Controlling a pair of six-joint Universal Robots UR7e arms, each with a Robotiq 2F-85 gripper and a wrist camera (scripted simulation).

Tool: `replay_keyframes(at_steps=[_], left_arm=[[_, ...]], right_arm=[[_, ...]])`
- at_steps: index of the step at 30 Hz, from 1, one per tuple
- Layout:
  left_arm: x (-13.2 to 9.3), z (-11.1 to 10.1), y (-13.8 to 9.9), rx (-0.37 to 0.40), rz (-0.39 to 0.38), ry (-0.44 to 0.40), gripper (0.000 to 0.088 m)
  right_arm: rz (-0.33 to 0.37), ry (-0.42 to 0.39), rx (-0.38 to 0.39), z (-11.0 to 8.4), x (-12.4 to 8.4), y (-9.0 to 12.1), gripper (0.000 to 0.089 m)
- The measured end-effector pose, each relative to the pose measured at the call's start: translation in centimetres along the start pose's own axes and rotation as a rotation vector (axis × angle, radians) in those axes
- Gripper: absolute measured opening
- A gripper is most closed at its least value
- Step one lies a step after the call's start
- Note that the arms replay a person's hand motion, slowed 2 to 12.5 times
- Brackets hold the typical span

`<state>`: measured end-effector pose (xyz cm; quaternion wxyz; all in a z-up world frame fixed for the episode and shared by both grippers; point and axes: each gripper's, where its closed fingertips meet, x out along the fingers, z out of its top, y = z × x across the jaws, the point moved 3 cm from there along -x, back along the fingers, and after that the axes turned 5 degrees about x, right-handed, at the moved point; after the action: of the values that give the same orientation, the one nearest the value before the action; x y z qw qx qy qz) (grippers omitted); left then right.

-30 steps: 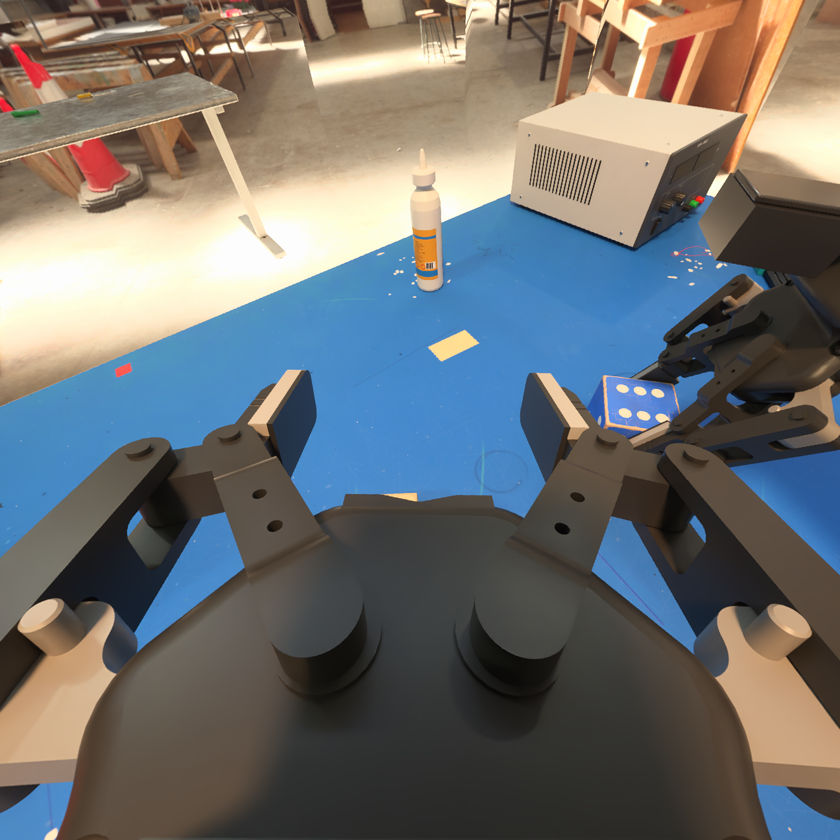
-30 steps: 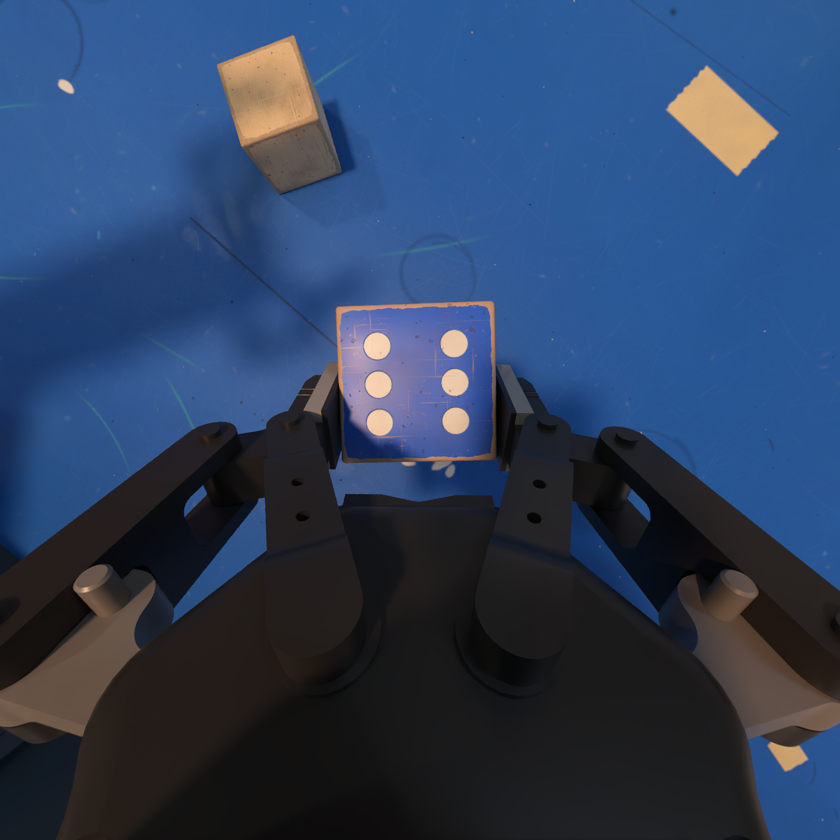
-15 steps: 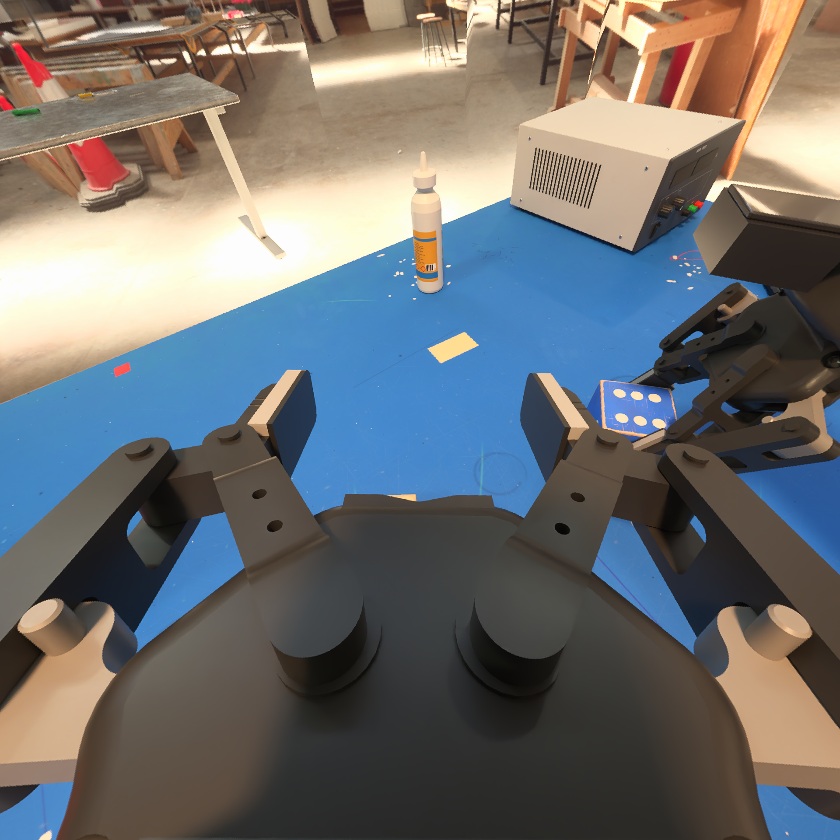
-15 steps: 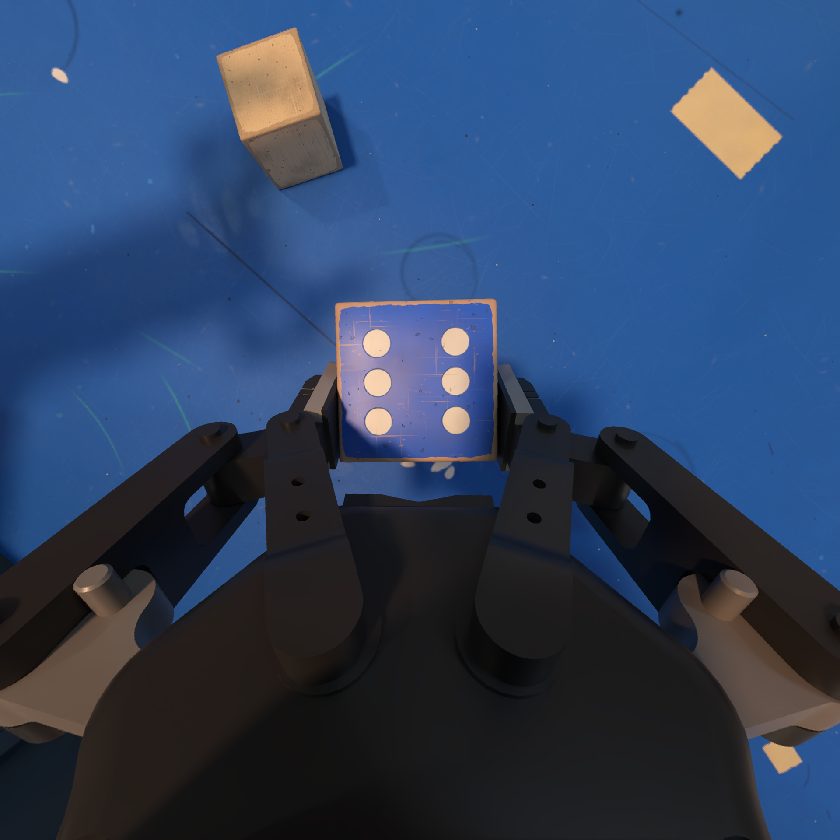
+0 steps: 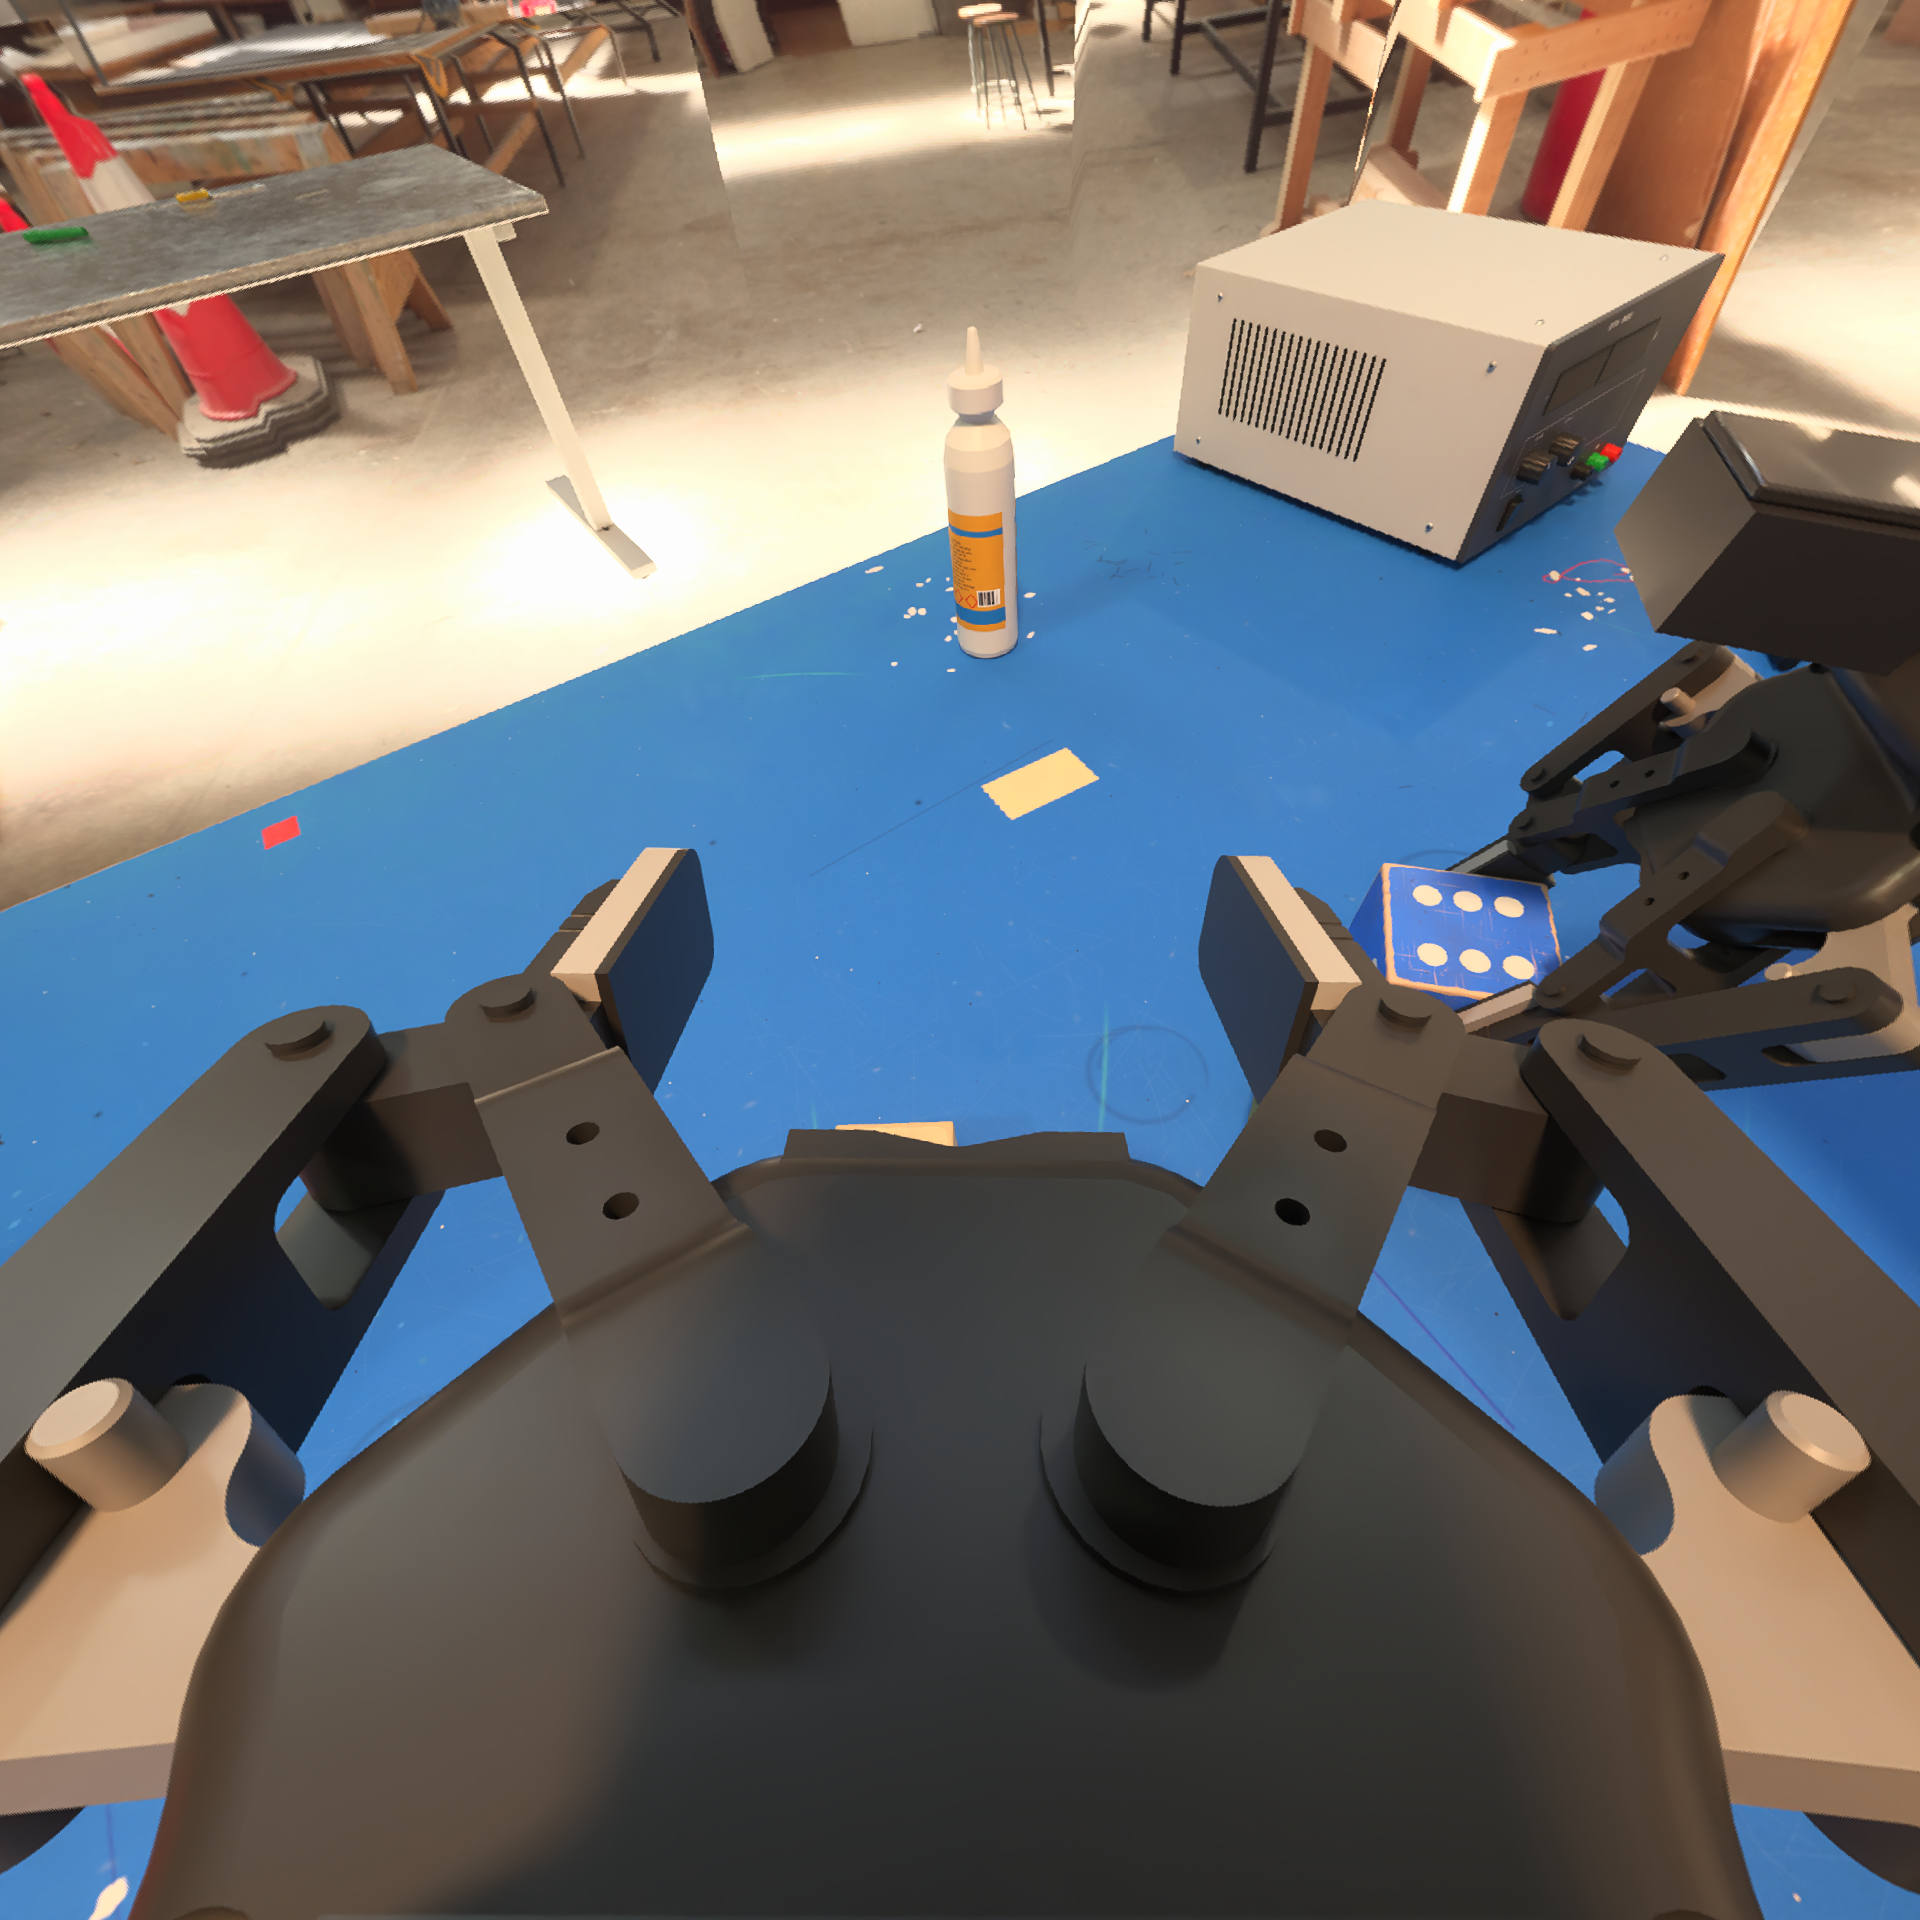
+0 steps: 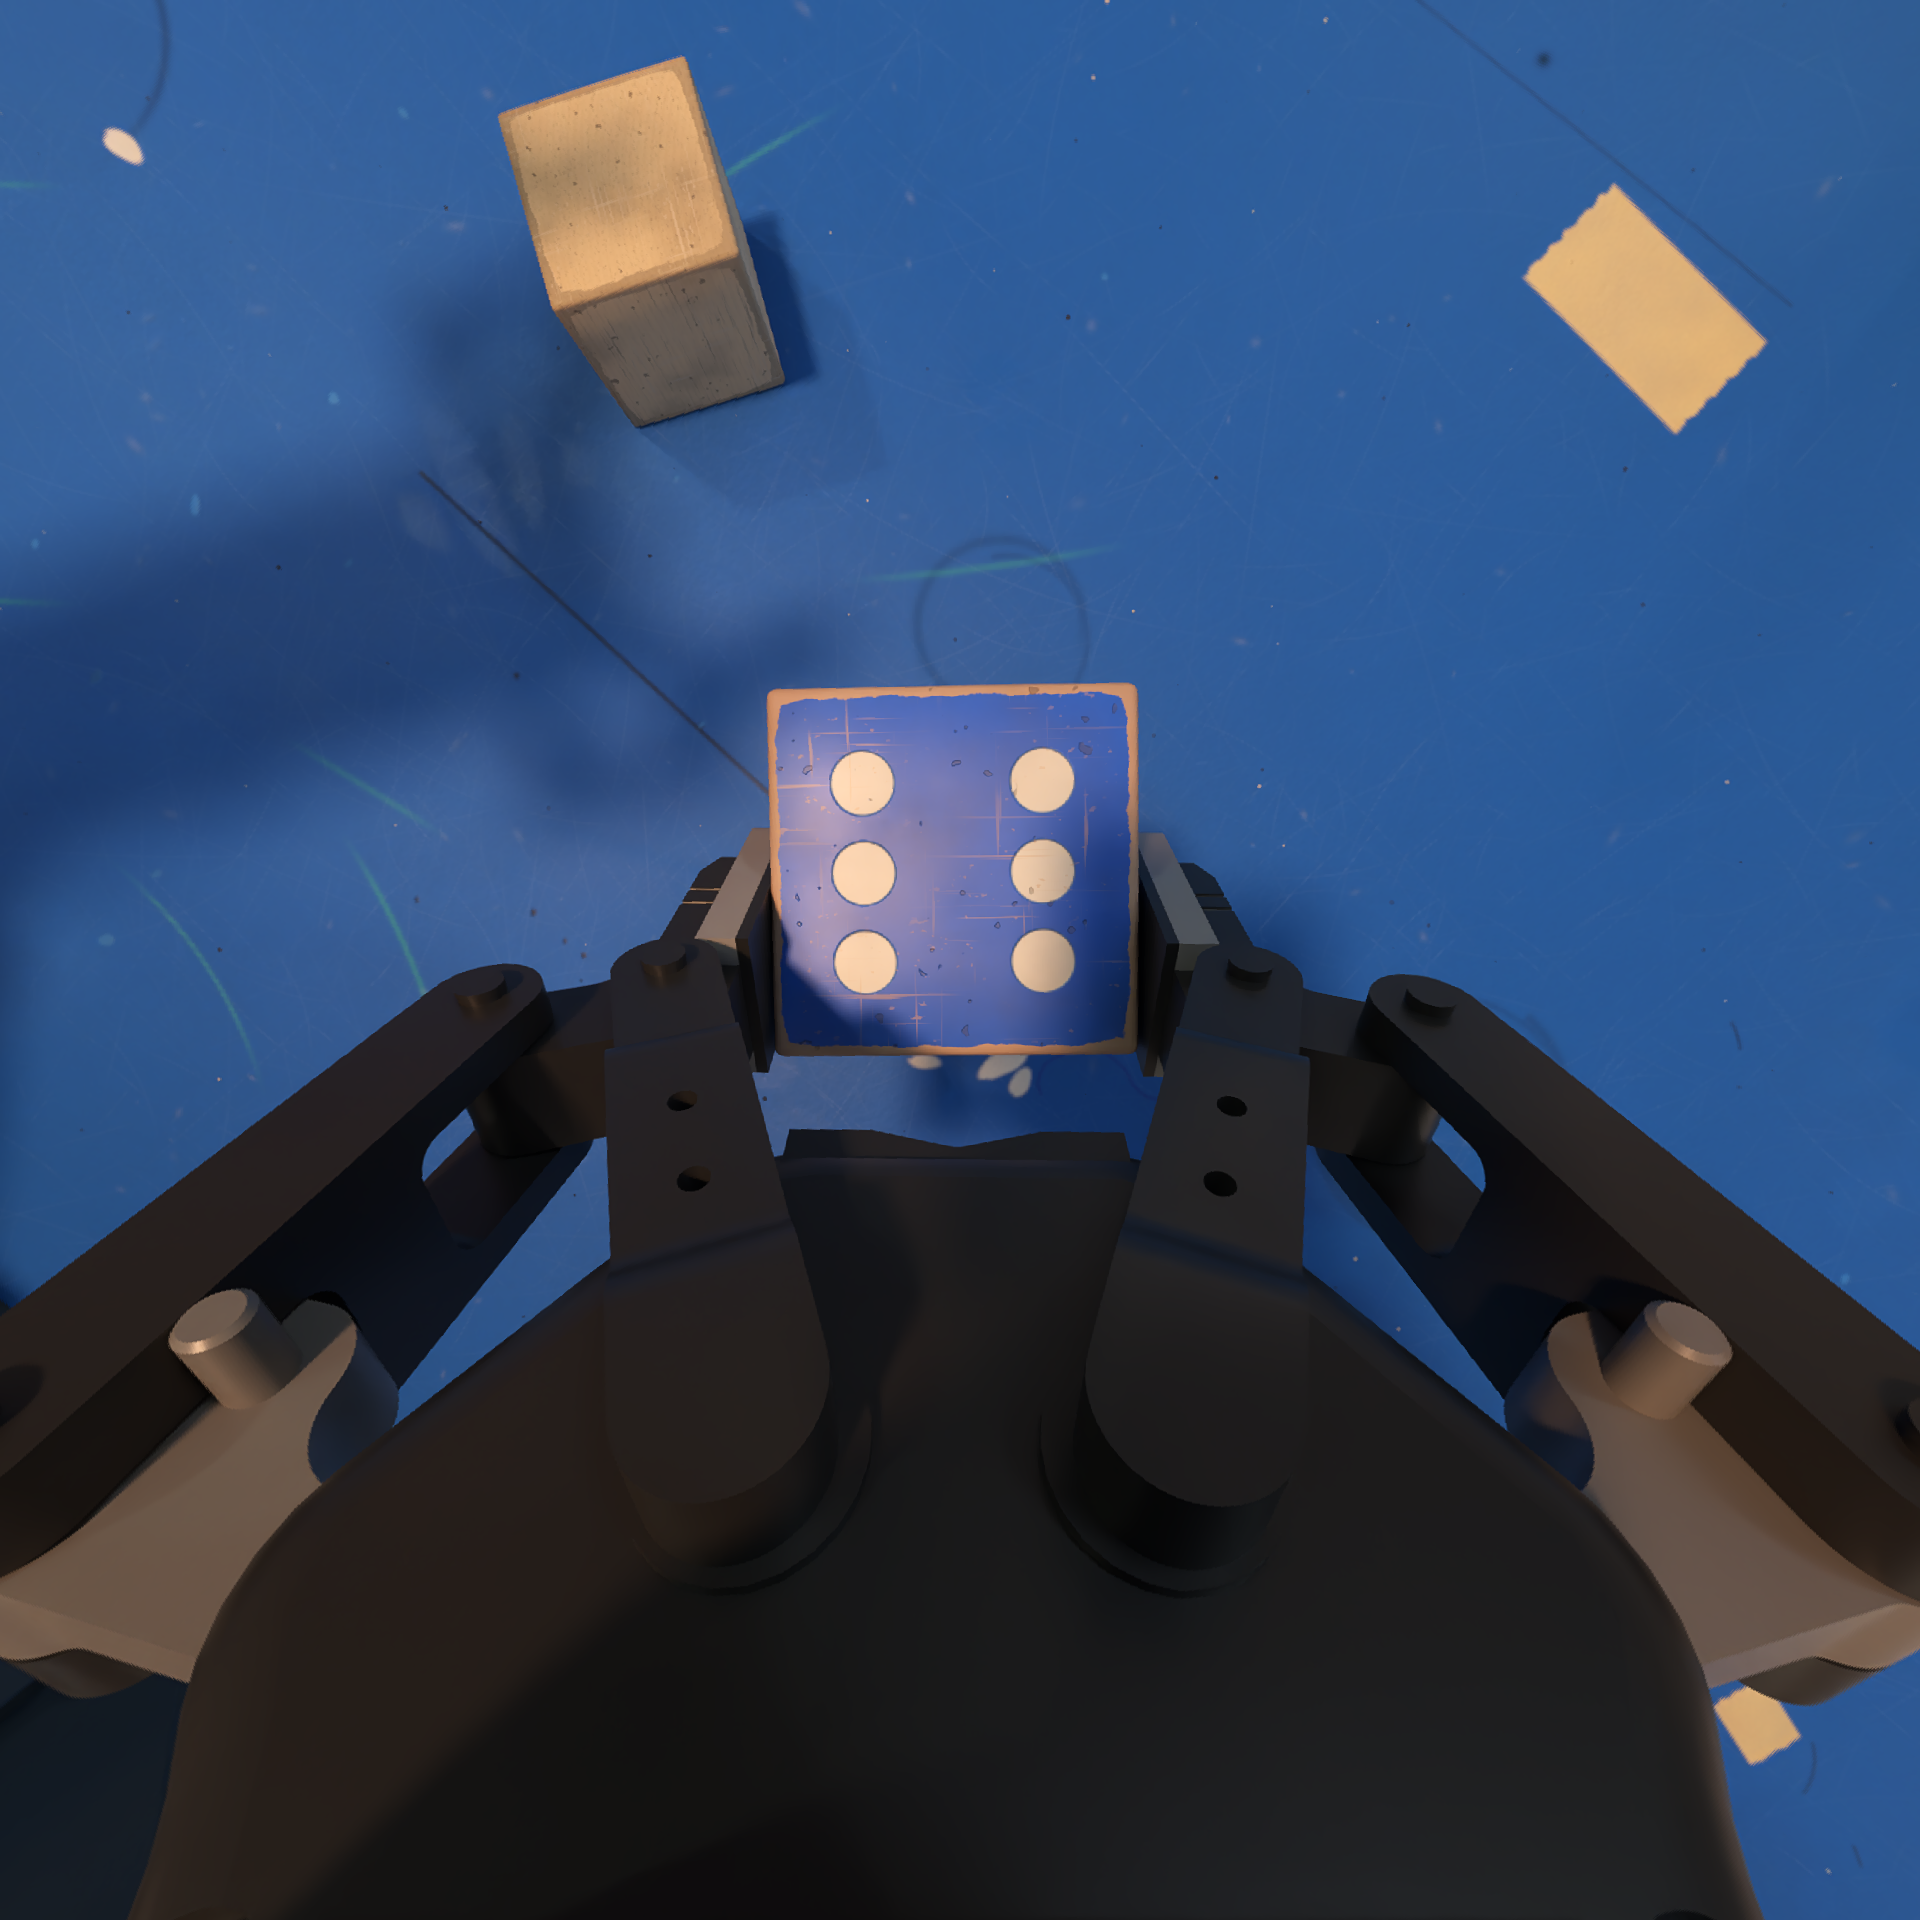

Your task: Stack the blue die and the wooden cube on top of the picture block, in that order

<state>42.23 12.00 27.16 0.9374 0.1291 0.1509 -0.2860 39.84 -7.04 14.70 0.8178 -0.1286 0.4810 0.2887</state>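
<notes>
My right gripper (image 6: 954, 925) is shut on the blue die (image 6: 951, 868), six pale dots up, and holds it above the blue table (image 6: 1351, 727). The wooden cube (image 6: 644, 234) stands on the table beyond it to the upper left. In the left wrist view the die (image 5: 1465, 935) shows at the right, held by the right gripper (image 5: 1538, 940). My left gripper (image 5: 956, 935) is open and empty over the table. The picture block is in neither view.
A white glue bottle (image 5: 979, 509) stands near the table's far edge. A grey box (image 5: 1434, 374) with a vent and switches sits at the far right. Tan tape patches (image 5: 1039, 782) (image 6: 1642, 307) lie flat on the table. Beyond the edge (image 5: 623, 665) is workshop floor.
The right gripper has kept the blue die about where it was in the left wrist view. The left gripper has opened a little wider.
</notes>
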Motion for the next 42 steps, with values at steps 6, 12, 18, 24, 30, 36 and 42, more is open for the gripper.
replay_keyframes(at_steps=[6, 12, 18, 24, 30, 36, 42], left_arm=[[0.1, -0.2, 0.0, 0.000, -0.003, 0.013, 0.0827], [0.3, -0.5, 0.0, -0.002, -0.008, 0.033, 0.0835], [0.6, -1.2, 0.1, -0.004, -0.015, 0.077, 0.0841], [1.1, -1.9, 0.3, -0.008, -0.017, 0.121, 0.0842], [1.7, -2.9, 0.3, -0.003, -0.029, 0.177, 0.0814], [2.6, -4.1, 0.4, -0.007, -0.046, 0.243, 0.0812], [3.6, -5.6, 0.3, -0.015, -0.068, 0.326, 0.0835]], right_arm=[[-0.004, -0.017, -0.013, 0.1, -0.2, 0.1, 0.0523], [-0.003, -0.036, -0.027, 0.3, -0.7, 0.2, 0.0558], [0.003, -0.062, -0.042, 0.5, -1.3, 0.5, 0.0581], [0.003, -0.086, -0.057, 0.6, -2.0, 0.7, 0.0585], [-0.006, -0.103, -0.070, 0.7, -2.7, 0.7, 0.0588], [0.001, -0.125, -0.082, 0.7, -3.6, 0.7, 0.0592], [0.019, -0.151, -0.090, 0.7, -4.6, 0.9, 0.0592]])
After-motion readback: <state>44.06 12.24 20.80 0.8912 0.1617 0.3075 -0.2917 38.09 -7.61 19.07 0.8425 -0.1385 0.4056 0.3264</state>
